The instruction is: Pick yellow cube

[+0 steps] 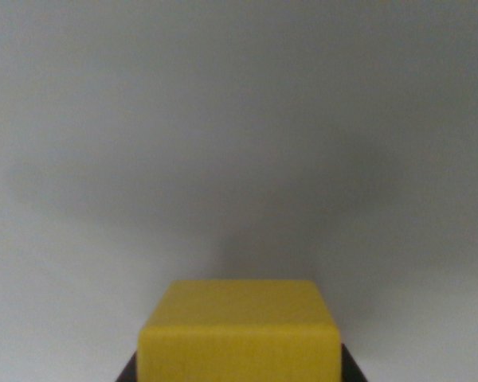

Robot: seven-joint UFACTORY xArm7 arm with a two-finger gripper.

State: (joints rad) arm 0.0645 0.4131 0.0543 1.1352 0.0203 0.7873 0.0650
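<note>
Wrist view, looking along the claw toward a plain pale grey surface (239,119). Yellow cube (239,334) at bottom centre, cut off by the lower edge, with its top face and front face both visible and a soft, blurred edge between them. Top face slightly narrower at the far side, front face wider and nearest the camera. Dark parts of the claw (239,377) at the two lower corners of the cube: one black sliver at the wrist view's left (127,372), one at the wrist view's right (352,368), each directly against the side of the cube with no gap discernible. Fingertips themselves out of frame or hidden behind the cube; actual contact, and the width of the opening beyond the cube's own width, not determinable from these slivers. Hence no firm reading on whether the claw is clamped on the cube or merely straddling it. Broad, diffuse shadow (223,199) across the middle of the grey surface, darkest just beyond the cube's far edge and fading outward to both sides. Whether the cube rests on the surface or hangs above it: also not determinable, its underside being out of view. Whole picture soft and slightly out of focus, with no texture legible on cube or background. Upper half an even grey, a little lighter toward the lower left.
</note>
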